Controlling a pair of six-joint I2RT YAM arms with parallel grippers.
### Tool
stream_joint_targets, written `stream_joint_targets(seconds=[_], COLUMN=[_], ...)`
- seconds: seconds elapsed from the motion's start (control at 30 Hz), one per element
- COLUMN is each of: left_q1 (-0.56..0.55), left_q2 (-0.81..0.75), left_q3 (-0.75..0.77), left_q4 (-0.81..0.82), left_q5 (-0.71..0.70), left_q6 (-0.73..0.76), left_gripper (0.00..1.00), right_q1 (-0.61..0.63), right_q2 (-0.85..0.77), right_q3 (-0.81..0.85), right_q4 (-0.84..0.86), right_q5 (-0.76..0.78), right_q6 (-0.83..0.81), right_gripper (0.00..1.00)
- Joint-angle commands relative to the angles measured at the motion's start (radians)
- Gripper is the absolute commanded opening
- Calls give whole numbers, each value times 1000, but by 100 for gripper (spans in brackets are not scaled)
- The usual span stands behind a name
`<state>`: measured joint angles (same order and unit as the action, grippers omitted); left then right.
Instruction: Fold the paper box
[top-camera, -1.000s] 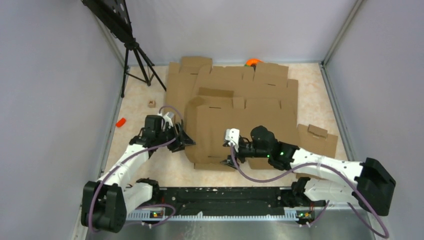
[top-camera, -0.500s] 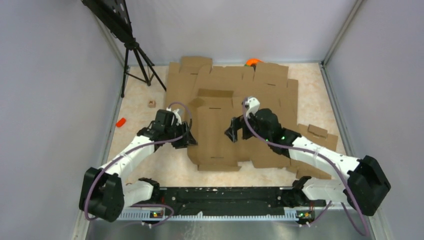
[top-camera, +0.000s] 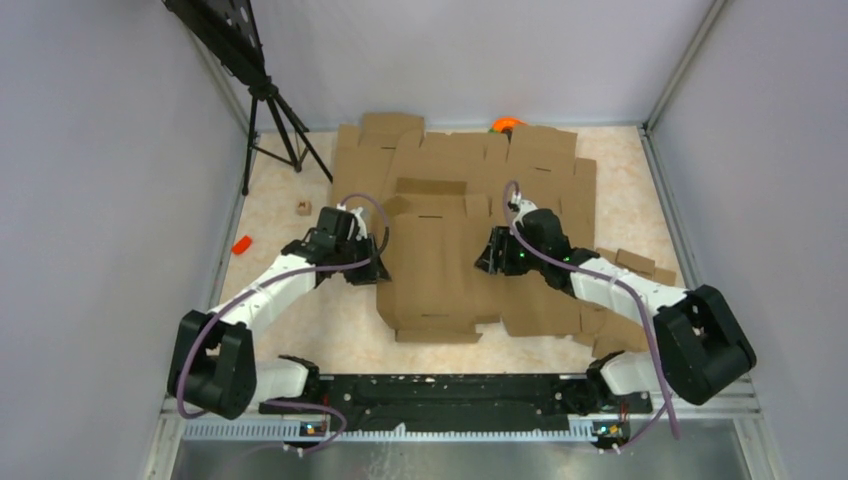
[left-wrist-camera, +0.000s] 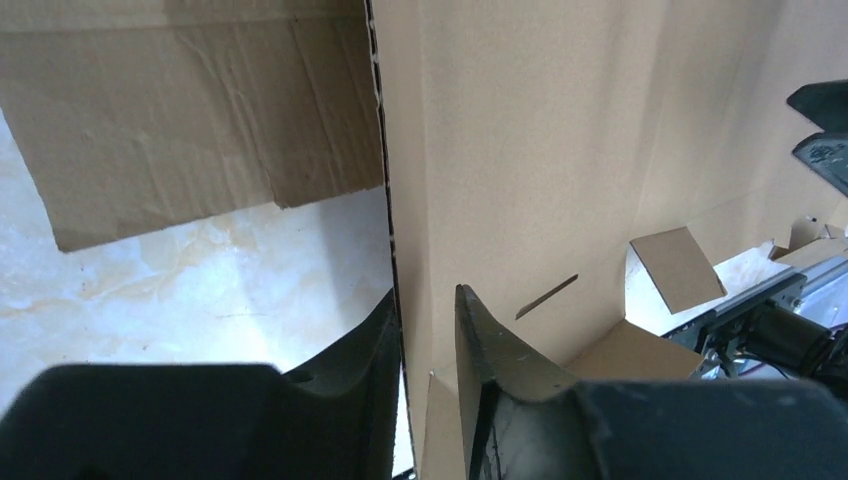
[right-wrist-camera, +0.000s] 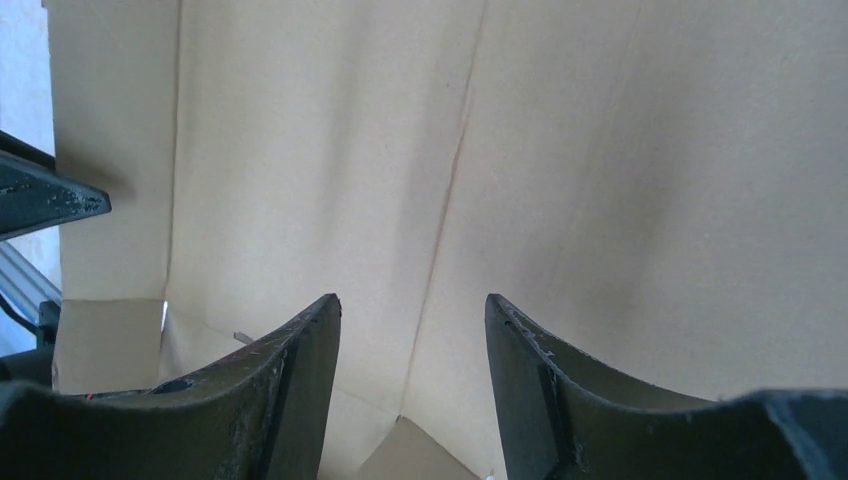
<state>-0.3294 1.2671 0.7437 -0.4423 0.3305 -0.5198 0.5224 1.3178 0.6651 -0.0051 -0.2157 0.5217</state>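
The paper box (top-camera: 435, 270) is a brown creased cardboard piece lying in the middle of the floor on top of other cardboard. My left gripper (top-camera: 372, 264) is at its left edge. In the left wrist view the gripper (left-wrist-camera: 425, 312) is closing on the box's upright left wall (left-wrist-camera: 520, 150), one finger on each side. My right gripper (top-camera: 489, 256) is over the box's right side. In the right wrist view it (right-wrist-camera: 412, 308) is open and empty, with the box panel and a crease (right-wrist-camera: 450, 170) close below its fingers.
Wider flat cardboard blanks (top-camera: 470, 160) lie behind and under the box. A small folded cardboard piece (top-camera: 636, 263) lies at the right. A tripod (top-camera: 272, 118) stands back left. A red bit (top-camera: 241, 244), a small wooden cube (top-camera: 303, 208) and an orange object (top-camera: 505, 124) lie on the floor.
My right gripper has moved from the box's front middle back and to the right side. My left gripper has moved slightly back along the left edge, and the box looks narrower.
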Motion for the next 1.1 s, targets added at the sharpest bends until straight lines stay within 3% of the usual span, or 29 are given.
stream_joint_targets(seconds=[0.0,0.2,0.43,0.77,0.9,1.07], left_q1=[-10,-53,-108,-187,-194,-195], left_q2=[42,97,112,202,230,231], left_q3=[46,102,156,215,218,215], left_q4=[9,-19,-54,-78,-90,-107], left_q5=[11,-14,-40,-66,-97,-147], left_q6=[21,17,6,11,12,13], left_gripper=[22,22,41,42,35,32], right_q1=[1,1,2,17,29,123], right_q2=[40,174,277,281,260,183], right_q3=[-18,-22,-20,-20,-2,96], right_q4=[62,112,163,151,126,-86], right_q5=[-77,-177,-262,-264,-317,-255], right_q6=[13,37,57,43,5,-133], right_gripper=[55,56,55,55,55,64])
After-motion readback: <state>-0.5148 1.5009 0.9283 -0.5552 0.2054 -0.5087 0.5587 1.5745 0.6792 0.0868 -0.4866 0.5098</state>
